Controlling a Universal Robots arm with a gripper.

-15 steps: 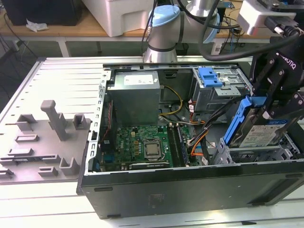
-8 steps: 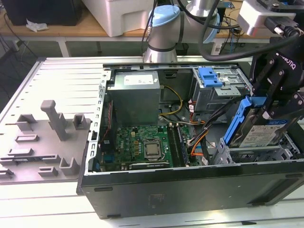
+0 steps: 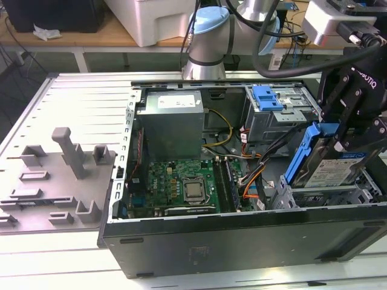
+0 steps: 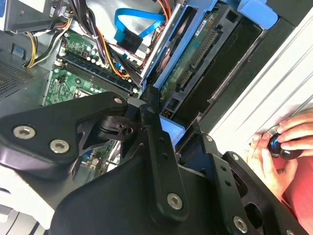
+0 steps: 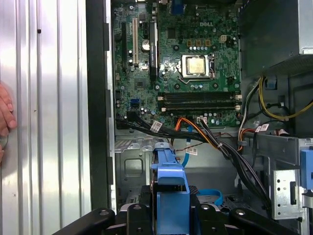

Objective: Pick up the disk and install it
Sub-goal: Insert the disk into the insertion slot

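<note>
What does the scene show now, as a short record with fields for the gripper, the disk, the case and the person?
gripper: shut on the disk by its blue frame
disk: held tilted, lower end at the drive cage, exterior view's right
case: open, lying on its side, motherboard exposed
person: a hand on the table beside the case

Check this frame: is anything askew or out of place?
The disk sits tilted in the end effector, leaning over the drive bay, not seated. A person's hand rests on the table right beside the case.
</note>
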